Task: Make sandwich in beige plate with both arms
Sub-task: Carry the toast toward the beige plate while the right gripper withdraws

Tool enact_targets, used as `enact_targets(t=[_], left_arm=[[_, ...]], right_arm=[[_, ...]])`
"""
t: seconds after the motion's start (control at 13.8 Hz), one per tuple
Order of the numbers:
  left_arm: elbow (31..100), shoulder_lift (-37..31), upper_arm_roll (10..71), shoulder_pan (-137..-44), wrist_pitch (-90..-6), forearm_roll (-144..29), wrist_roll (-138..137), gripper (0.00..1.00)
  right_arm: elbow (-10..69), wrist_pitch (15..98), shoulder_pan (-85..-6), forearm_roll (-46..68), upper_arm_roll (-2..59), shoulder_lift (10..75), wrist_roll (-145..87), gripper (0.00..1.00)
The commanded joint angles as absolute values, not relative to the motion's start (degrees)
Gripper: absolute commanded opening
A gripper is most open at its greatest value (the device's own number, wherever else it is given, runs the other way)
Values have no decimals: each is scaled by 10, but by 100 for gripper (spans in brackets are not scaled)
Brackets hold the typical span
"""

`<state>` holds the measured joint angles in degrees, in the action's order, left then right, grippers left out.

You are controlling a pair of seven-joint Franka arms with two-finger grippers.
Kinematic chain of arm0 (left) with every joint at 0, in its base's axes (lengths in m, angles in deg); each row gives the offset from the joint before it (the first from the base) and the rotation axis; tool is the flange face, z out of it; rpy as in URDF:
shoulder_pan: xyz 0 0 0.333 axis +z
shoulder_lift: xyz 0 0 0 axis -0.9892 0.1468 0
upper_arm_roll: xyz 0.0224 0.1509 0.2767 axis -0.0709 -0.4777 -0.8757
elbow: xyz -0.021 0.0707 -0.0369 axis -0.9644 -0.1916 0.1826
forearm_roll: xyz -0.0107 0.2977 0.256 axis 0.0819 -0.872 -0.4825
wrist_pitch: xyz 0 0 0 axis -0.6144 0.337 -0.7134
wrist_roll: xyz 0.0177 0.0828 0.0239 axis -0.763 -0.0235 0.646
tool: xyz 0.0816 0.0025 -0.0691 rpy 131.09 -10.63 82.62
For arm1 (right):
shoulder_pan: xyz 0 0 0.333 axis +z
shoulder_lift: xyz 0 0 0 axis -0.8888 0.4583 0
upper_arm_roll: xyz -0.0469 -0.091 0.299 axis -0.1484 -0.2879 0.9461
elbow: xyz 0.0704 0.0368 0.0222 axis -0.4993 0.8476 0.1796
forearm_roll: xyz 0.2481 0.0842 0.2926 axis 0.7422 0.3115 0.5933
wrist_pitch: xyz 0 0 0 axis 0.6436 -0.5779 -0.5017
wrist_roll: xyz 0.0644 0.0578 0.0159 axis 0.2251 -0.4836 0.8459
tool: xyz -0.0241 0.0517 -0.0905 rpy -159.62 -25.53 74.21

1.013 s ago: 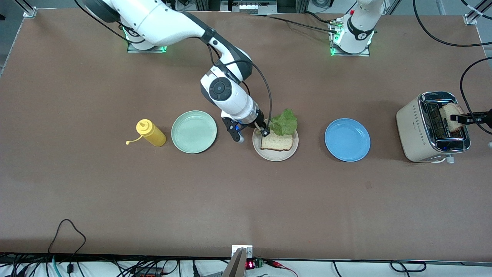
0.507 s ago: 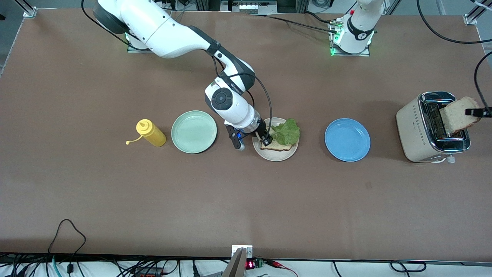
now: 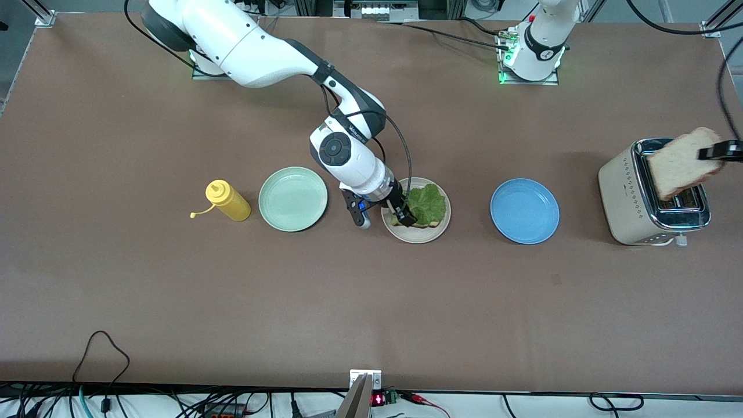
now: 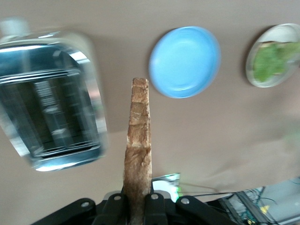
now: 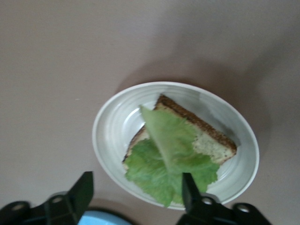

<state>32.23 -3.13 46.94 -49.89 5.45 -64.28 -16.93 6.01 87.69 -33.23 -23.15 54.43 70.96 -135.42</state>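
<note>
Over the beige plate (image 3: 415,232), near the tabletop's middle, the right gripper (image 3: 404,216) is hanging low with its jaws spread wide, nothing between them. Lettuce (image 3: 428,203) is lying on the bottom slice (image 5: 206,136) in that plate, covering most of it; one leaf edge is sticking up toward the wrist camera. Judging by the open jaws right above it, the leaf is released and resting on the bread.

Toward the left arm's end of the tabletop, the left gripper (image 3: 713,152) is pinching a second slice (image 3: 682,162) by its edge, jaws clamped tight on it. The slice is hanging clear above the toaster (image 3: 630,194), tilted, out of the slot. Held edge-on like this, it probably came straight up from the slot and will need laying flat before it goes on the lettuce.

A blue plate (image 3: 524,210) is sitting between toaster and beige plate; it is empty and lies on the likely carry path. A mint plate (image 3: 292,198) and a yellow bottle (image 3: 228,200) are standing toward the right arm's end, beside each other, untouched.

Sandwich so far: bread and lettuce in place, top slice not yet delivered. The right arm likely needs to clear off the plate first, or the two arms will be crowding the same spot.
</note>
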Motion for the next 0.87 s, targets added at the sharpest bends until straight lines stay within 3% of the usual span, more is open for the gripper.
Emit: enact_targets(t=[0.0, 0.51, 0.8], left_arm=[[343, -22, 530, -508, 54, -592, -124, 1], [430, 51, 532, -656, -159, -431, -54, 0], [539, 62, 533, -719, -375, -352, -55, 0]], right_arm=[[66, 806, -350, -225, 539, 652, -1329, 100], [120, 588, -449, -188, 540, 487, -1062, 100], [125, 437, -536, -187, 540, 408, -838, 100]])
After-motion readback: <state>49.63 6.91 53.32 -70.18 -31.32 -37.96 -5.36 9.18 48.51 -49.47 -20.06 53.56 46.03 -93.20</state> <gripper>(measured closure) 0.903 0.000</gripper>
